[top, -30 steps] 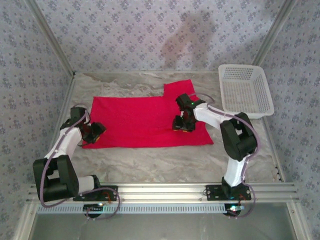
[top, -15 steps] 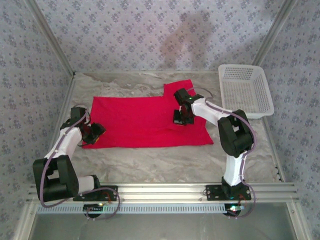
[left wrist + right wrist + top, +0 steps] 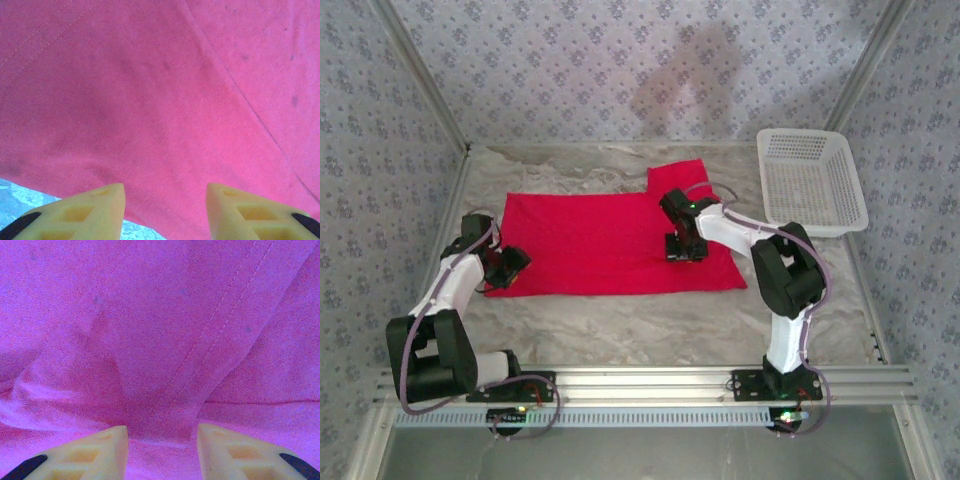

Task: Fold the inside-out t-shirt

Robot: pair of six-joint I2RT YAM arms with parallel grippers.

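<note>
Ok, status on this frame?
Left gripper open at t-shirt left edge; right gripper open on its right half. Shirt folded in half lengthwise. Basket apart, far right. Nothing blocking.

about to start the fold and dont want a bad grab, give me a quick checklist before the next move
1. t-shirt lies folded in half on the table: ok
2. left claw open at the shirt's left hem: ok
3. right claw open over puckered fabric: ok
4. either claw gripping cloth: not ok, both sets of jaws apart
5. basket apart from the shirt: ok
</note>
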